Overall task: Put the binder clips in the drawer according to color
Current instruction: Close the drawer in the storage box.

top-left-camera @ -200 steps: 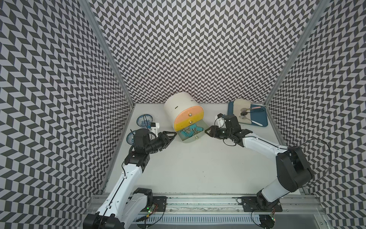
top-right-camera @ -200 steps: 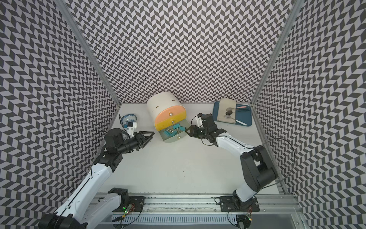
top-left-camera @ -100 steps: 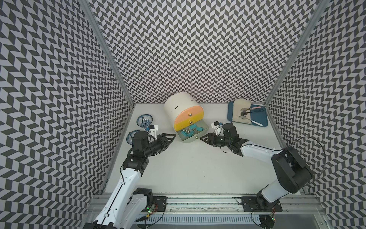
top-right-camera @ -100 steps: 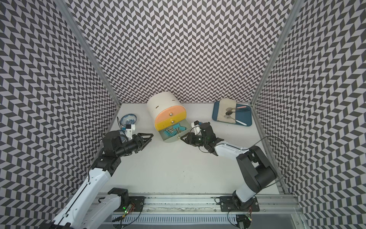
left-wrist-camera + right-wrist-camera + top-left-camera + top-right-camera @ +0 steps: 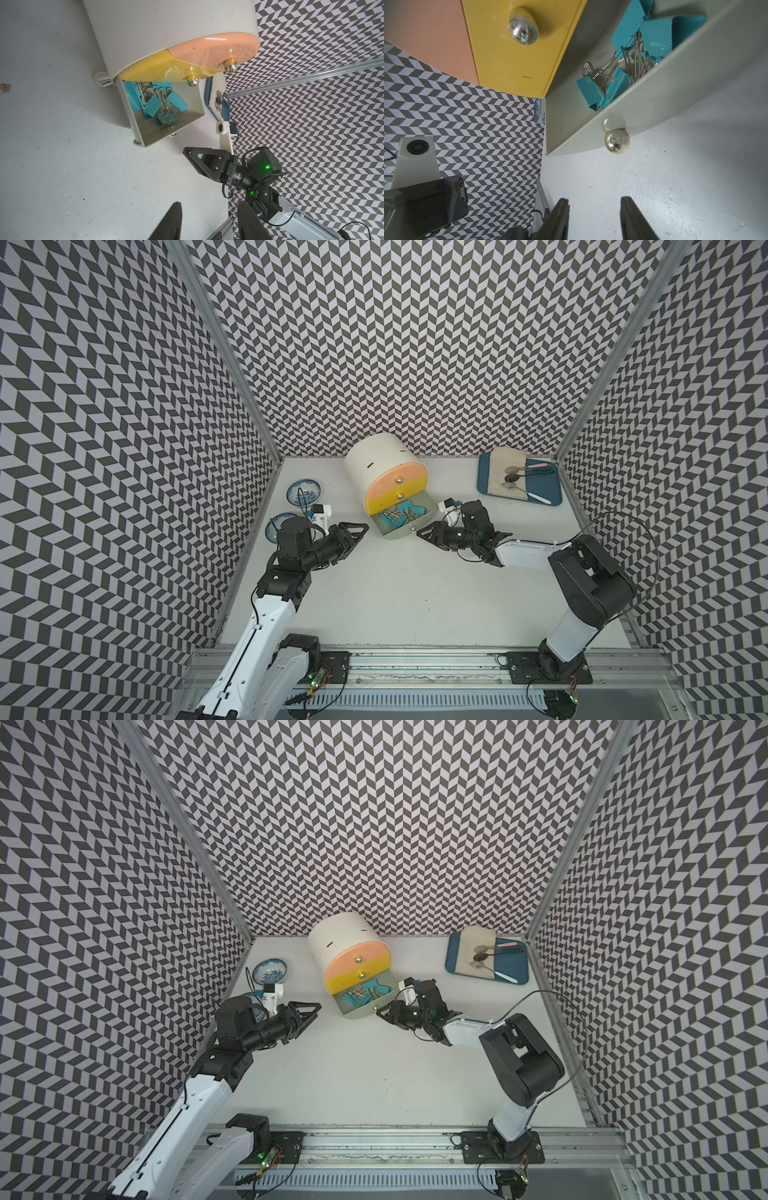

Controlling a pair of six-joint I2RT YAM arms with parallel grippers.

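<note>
The cream drawer cabinet [image 5: 384,466] stands toward the back of the white tabletop [image 5: 395,593]. Its pink front [image 5: 401,476] and yellow front [image 5: 392,501] are shut, and its grey-green bottom drawer [image 5: 395,535] is slid out toward the arms. In that bottom drawer lie the teal binder clips [image 5: 401,512] in a loose heap, their silver wire handles crossing one another. The right tool [image 5: 420,532] sits low just off the bottom drawer's front right corner, its tip near the round metal knob [image 5: 616,143] but apart from it. In the right wrist view its fingers [image 5: 558,218] stand parted with only bare tabletop between them, so it is open and empty. The left tool [image 5: 362,529] hangs to the cabinet's left, pointing at the open bottom drawer without touching it. Its fingers [image 5: 176,220] are likewise spread with nothing between them. To the cabinet's right, well apart, lies a blue tray [image 5: 550,485] with a cloth and spoons. To its left are two blue-patterned bowls [image 5: 303,492], the nearer one partly hidden behind the left arm.
</note>
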